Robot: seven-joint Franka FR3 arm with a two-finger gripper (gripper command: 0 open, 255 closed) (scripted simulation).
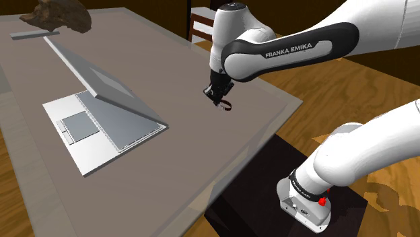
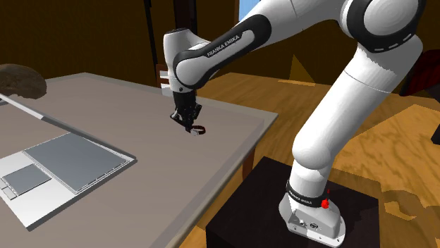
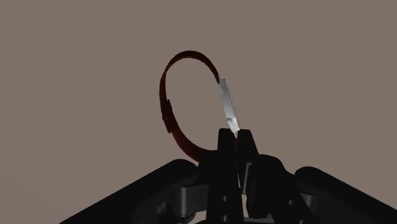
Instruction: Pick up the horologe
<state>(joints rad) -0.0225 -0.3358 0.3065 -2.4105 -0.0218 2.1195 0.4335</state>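
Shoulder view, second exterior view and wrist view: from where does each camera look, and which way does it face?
Shoulder view: beside the stand, looking down across the table to the open laptop; the arm shows with its base and white links.
Second exterior view: also from the stand's side but lower, looking along the table; nearly the whole arm shows.
Wrist view: on the hand, looking down at the table; the gripper clasps the watch.
Shared: both exterior views show laptop, gripper and watch.

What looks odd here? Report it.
A brown rock-like lump sits at the table's far corner, odd beyond a laptop. Nothing looks spilled or broken; the end effector clasps the watch by its strap.
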